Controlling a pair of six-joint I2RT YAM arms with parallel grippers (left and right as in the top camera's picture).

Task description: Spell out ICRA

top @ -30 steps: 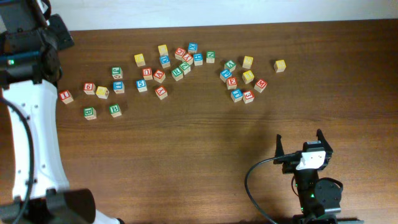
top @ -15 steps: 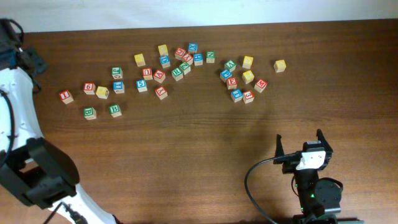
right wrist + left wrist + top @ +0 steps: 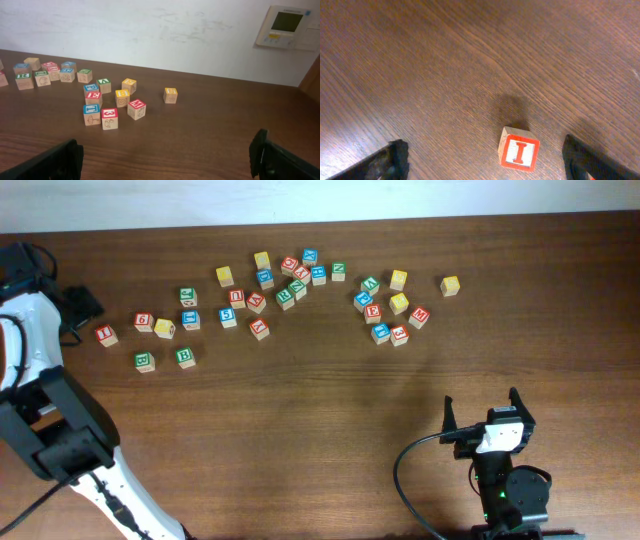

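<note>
The red-faced I cube [image 3: 519, 152] lies on the wood between my left gripper's [image 3: 487, 165] wide-open fingers, closer to the right finger [image 3: 585, 160] and touching neither. Seen from overhead, the I cube [image 3: 105, 335] is the leftmost cube, with the left gripper [image 3: 80, 308] just up and left of it. The C, R and A cubes are somewhere among the scattered cubes, but their letters are too small to tell apart. My right gripper [image 3: 481, 404] rests open near the front right edge with nothing in it [image 3: 167, 160].
Loose letter cubes lie in a left group [image 3: 165, 328], a middle cluster [image 3: 285, 280] and a right cluster [image 3: 385, 310], with one yellow cube [image 3: 450, 285] apart. A black cable [image 3: 410, 470] loops beside the right arm's base.
My left arm has swung over the table's left edge and its gripper has come down from the far corner to the I cube. The right arm and all cubes are unmoved.
</note>
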